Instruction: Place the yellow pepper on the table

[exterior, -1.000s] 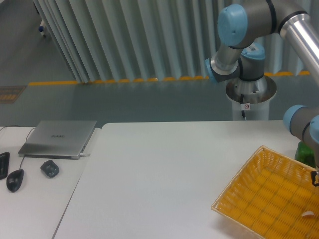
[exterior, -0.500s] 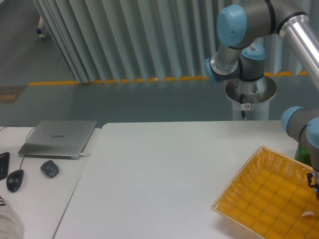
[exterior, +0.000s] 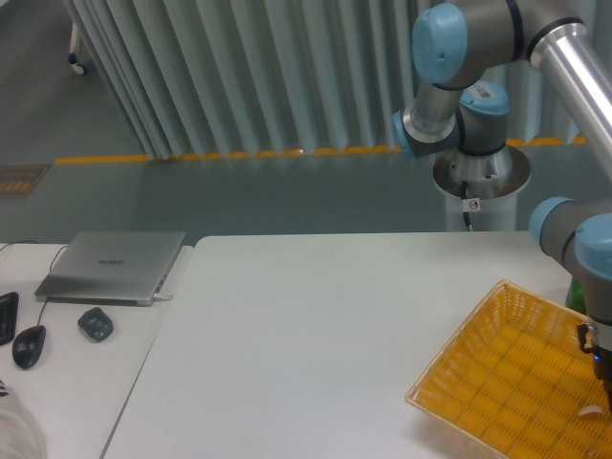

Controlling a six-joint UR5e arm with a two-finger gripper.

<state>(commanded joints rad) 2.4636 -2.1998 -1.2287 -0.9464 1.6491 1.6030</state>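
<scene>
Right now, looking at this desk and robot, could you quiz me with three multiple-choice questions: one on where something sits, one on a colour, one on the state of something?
1. Where is the yellow woven basket?
A. at the near right of the wide white tabletop
B. on the grey closed laptop
C. on the floor

2. What colour are the robot arm's joint caps?
A. red
B. light blue
C. black

3. What state is the slim grey laptop in?
A. open with its screen lit
B. standing on its edge
C. lid closed, lying flat

Answers: 1 A, the basket rests at the tabletop's near right corner, cut by the picture's edge. 2 B, the round caps at the arm's joints are light blue. 3 C, only the laptop's flat closed lid shows, on the side desk beside a black computer mouse.
</scene>
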